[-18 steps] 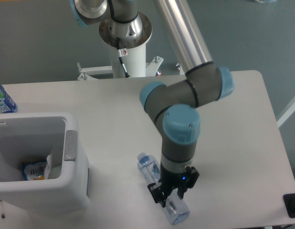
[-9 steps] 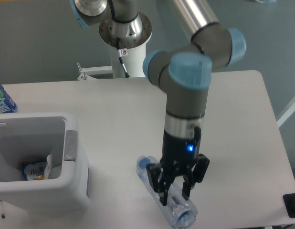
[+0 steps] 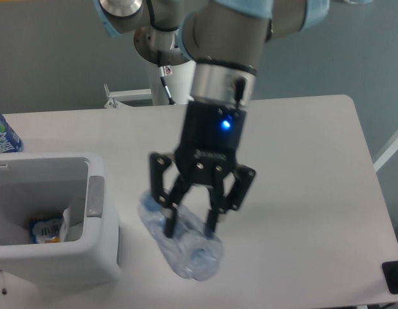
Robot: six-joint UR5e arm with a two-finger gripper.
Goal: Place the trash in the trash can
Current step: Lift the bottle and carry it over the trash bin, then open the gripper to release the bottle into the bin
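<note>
Table (image 3: 315, 161): white top, spread below and all around the pincer.
Arm (image 3: 218, 38): grey with pale blue caps, coming down from above the pincer; blue light lit on the wrist.
Trash can (image 3: 96, 244): boxy white bin, left of the pincer and lower; grey pad on the rim edge that faces the pincer.
Pincer (image 3: 189, 228): 2 black fingers pointing down, drawn in against the sides of the clear bottle and holding it; not fully together, the bottle's body fills the gap.
Clear bottle (image 3: 183, 251): crinkled, between and just beneath the fingertips, lying slantwise; one end sticks out to the pincer's left toward the bin, the other below and right. Looks lifted off the table, though I cannot tell this for sure.
Wrapper (image 3: 69, 219): white crumpled piece inside the bin, far left of the pincer, next to a blue-and-yellow packet (image 3: 46, 230).
Labelled bottle (image 3: 2, 135): far left, behind the bin; not trash.
Progress: judged 1 of 2 items binned. Left: carry the bottle left over the bin mouth, release.
</note>
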